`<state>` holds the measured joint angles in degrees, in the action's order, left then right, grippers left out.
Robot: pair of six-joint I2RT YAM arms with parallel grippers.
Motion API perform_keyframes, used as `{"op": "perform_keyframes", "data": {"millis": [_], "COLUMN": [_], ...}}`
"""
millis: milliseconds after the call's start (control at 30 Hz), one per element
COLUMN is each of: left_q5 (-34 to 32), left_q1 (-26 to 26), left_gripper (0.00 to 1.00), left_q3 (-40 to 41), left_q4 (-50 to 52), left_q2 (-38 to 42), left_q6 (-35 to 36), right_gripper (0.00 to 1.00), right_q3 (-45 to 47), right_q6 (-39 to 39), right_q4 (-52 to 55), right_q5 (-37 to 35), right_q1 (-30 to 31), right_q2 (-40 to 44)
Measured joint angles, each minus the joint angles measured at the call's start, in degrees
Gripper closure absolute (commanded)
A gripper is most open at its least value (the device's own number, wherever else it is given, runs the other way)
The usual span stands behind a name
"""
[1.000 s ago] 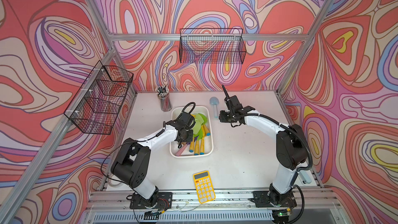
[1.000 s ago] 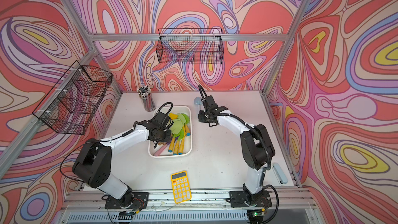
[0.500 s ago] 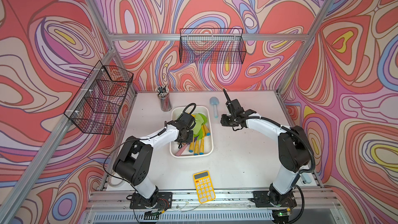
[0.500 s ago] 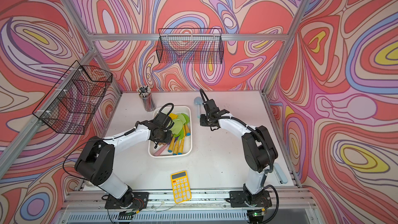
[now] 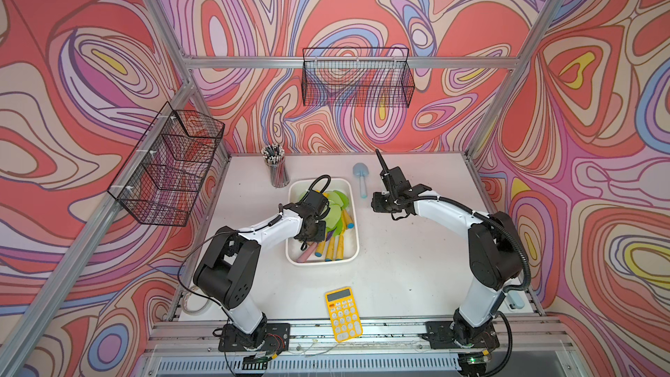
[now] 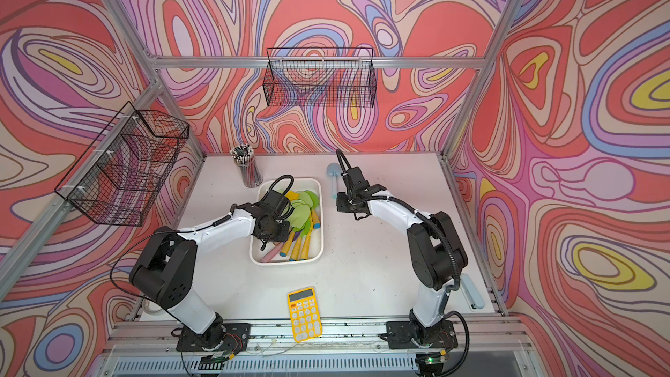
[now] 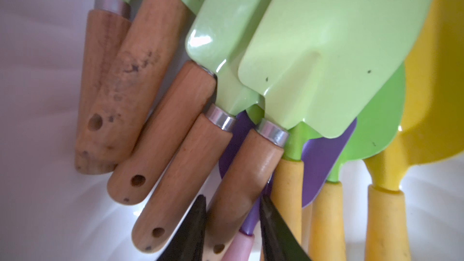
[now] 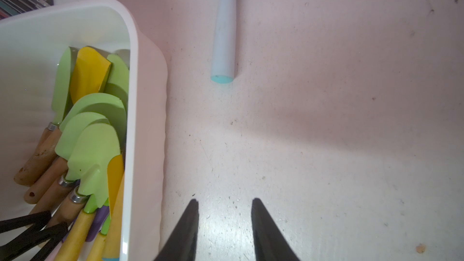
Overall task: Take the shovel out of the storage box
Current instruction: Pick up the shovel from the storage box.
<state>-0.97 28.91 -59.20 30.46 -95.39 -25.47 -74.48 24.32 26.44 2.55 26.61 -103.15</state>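
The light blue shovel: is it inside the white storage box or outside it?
Outside. The light blue shovel lies flat on the table, beside the storage box and apart from its rim.

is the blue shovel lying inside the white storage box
No, the blue shovel lies on the table outside the storage box, clear of its rim.

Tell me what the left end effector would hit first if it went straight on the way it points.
Most likely the wooden handle of the topmost light-green shovel, lying between the fingers of the left end effector; depth is unclear.
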Motion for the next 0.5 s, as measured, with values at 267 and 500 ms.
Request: {"op": "perform_keyframes", "data": {"millis": [267, 500], "left_q5": [0.17, -0.33], "left_q1": [0.00, 0.00], "left_gripper": [0.62, 0.62], "left_q3": [0.04, 0.11], "left_q4": [0.09, 0.20], "left_q2": [0.02, -0.02], "left_q6": [-0.02, 0.00], "right_gripper": [0.62, 0.62], "right_q3": [0.31, 0.35], "right_q6": [0.22, 0.22], "right_q4": [-0.42, -0.42], "right_q5": [0.35, 0.44], "right_q1": [0.00, 0.00], "right_q2": [0.00, 0.00]}}
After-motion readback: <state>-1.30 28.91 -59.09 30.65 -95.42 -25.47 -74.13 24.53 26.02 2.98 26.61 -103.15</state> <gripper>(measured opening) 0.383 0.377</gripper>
